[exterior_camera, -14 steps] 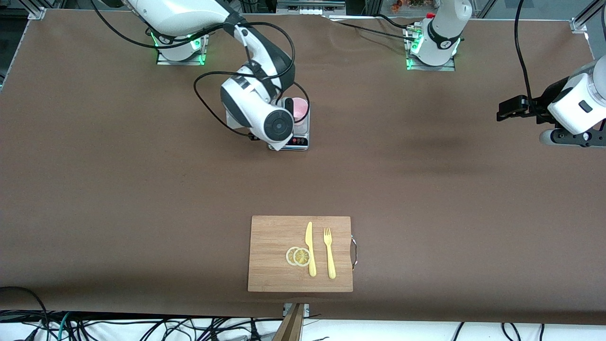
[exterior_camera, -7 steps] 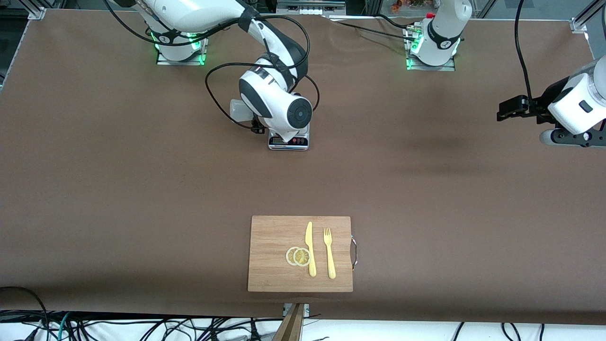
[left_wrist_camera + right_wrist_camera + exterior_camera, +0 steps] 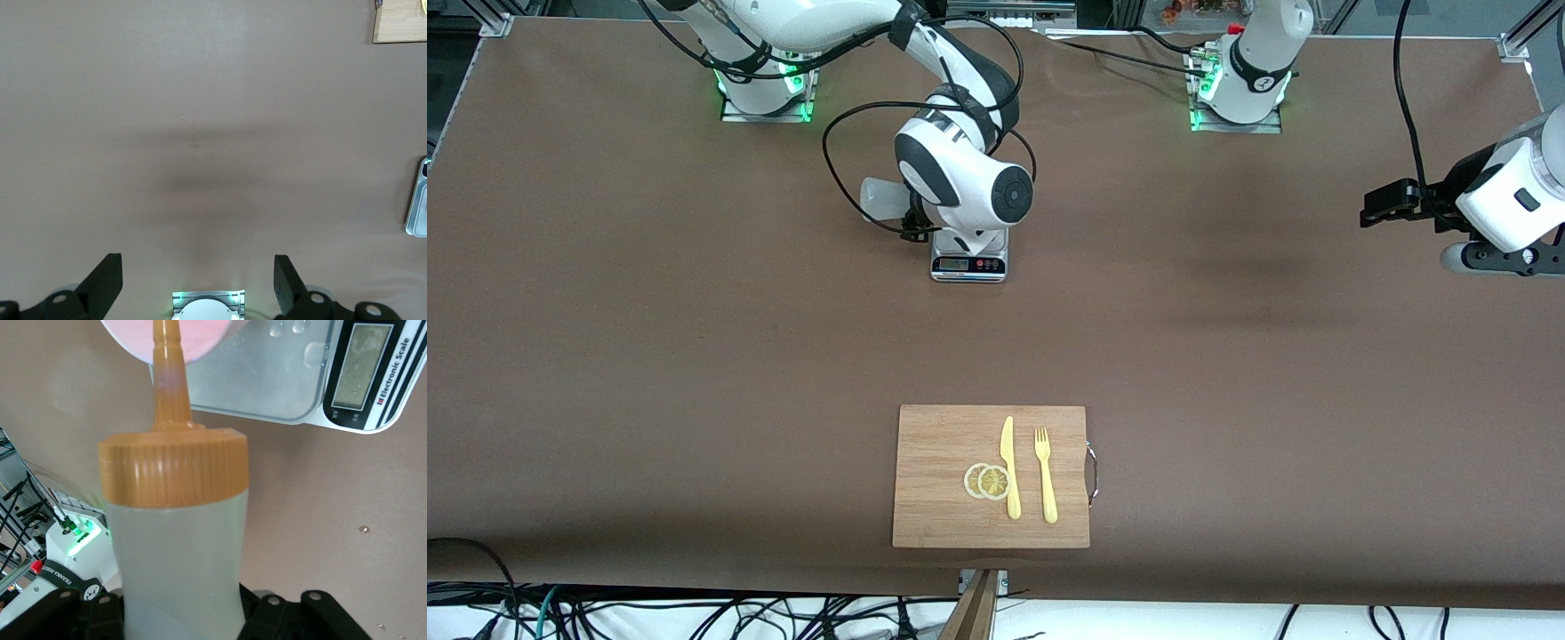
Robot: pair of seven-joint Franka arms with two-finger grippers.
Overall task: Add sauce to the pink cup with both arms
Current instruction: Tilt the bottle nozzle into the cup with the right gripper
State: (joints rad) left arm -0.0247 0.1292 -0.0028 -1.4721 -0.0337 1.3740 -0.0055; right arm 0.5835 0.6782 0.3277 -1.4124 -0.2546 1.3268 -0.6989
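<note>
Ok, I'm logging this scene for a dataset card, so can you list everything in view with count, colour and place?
sauce bottle: one, whitish with orange nozzle cap, held tilted by the right hand, nozzle at the pink cup's rim.
pink cup: one, pale pink, on the scale.
scale: one, silver with a dark display strip, mid-table, toward the arm bases.
cutting board: one, light wood, nearest the front camera.
lemon slices: two, yellow, overlapping on the board.
knife: one, yellow, on the board beside the slices.
fork: one, yellow, on the board beside the knife.
right hand: black, shut on the sauce bottle, over the scale.
left hand: black, open, waiting above bare table at the left arm's end.
</note>
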